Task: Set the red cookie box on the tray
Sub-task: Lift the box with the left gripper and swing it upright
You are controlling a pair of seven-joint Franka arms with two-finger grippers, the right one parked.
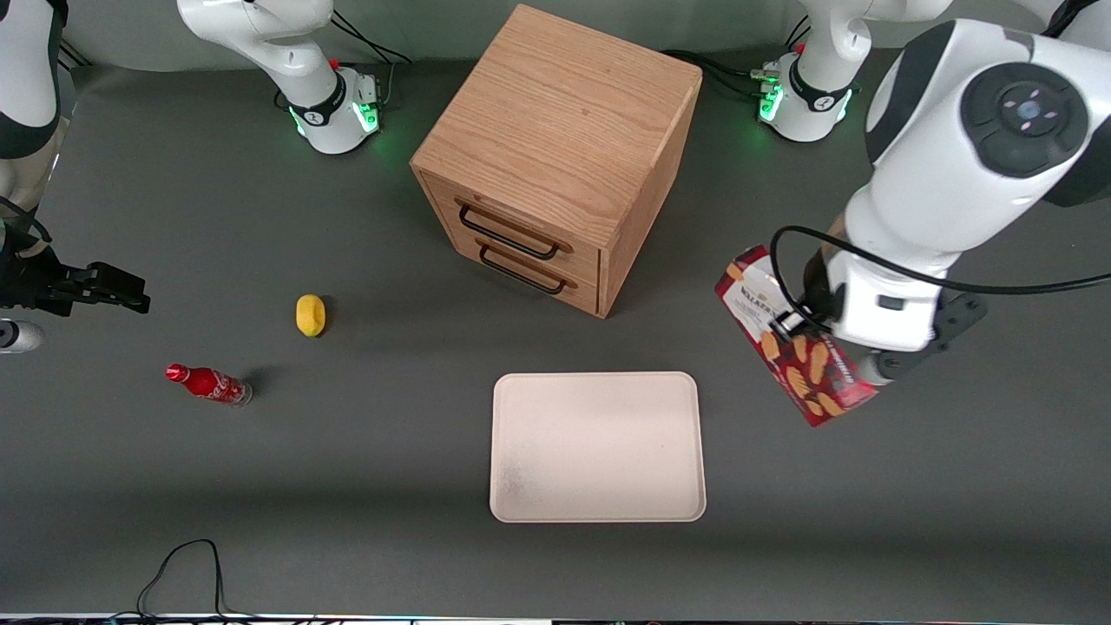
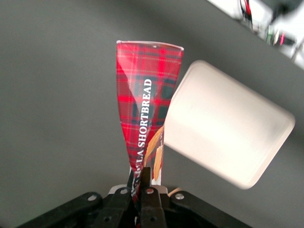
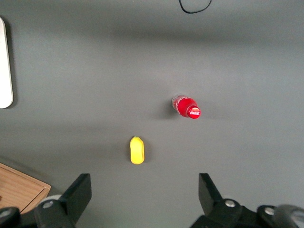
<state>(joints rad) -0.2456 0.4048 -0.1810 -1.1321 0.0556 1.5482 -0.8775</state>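
Front view: one red cookie box [image 1: 794,347] in pincer [image 1: 811,328], one tray [image 1: 597,447].

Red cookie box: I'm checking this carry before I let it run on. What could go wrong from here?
The gripper pinches the red cookie box only around its middle, so the long carton might swing or slip. It hangs tilted in the air, beside the tray, not over it; released now, it would likely land on the table.
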